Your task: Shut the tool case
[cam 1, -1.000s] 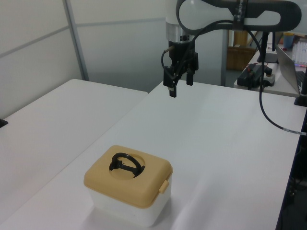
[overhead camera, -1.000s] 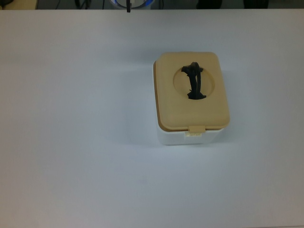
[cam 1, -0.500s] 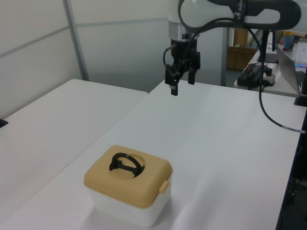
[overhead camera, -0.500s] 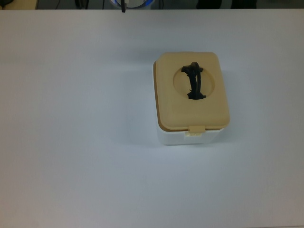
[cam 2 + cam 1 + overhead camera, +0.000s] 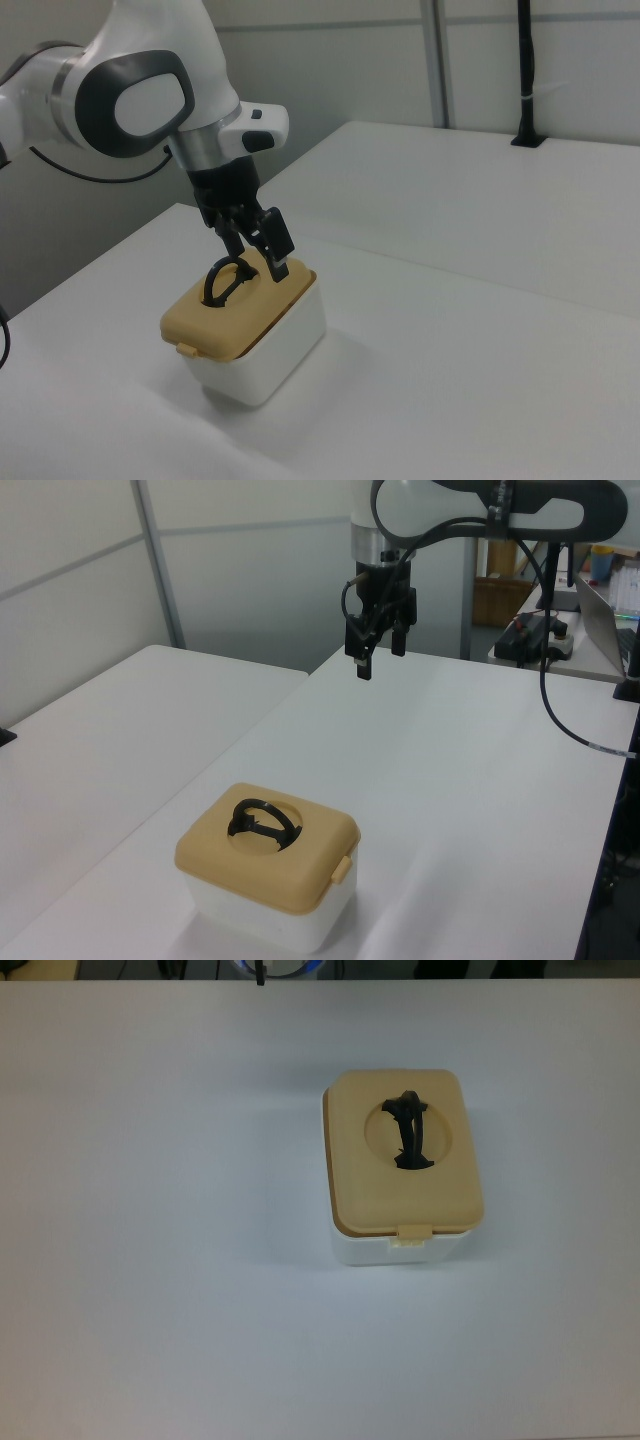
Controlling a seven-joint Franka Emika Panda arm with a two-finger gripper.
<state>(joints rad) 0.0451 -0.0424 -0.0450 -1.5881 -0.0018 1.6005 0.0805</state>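
The tool case [image 5: 400, 1245] is a white box with its tan lid [image 5: 360, 1185] lying flat on top, right of centre in the top view. A black handle [image 5: 410, 1132] stands in the lid's round recess, and the latch tab [image 5: 414, 1232] hangs over the front edge. The left view shows the case [image 5: 262, 910] near the front and my gripper [image 5: 381, 662] far behind it, high above the table, open and holding nothing. In the right view the gripper [image 5: 260, 262] overlaps the case [image 5: 275, 350] only by line of sight.
The case stands on a white table [image 5: 150, 1260]. In the left view a second white table [image 5: 90, 730] adjoins on the left view's left. A desk with a laptop and cables [image 5: 545, 630] stands behind on the left view's right.
My gripper shifted slightly to the left view's right a second ago, then held still. The case has not moved.
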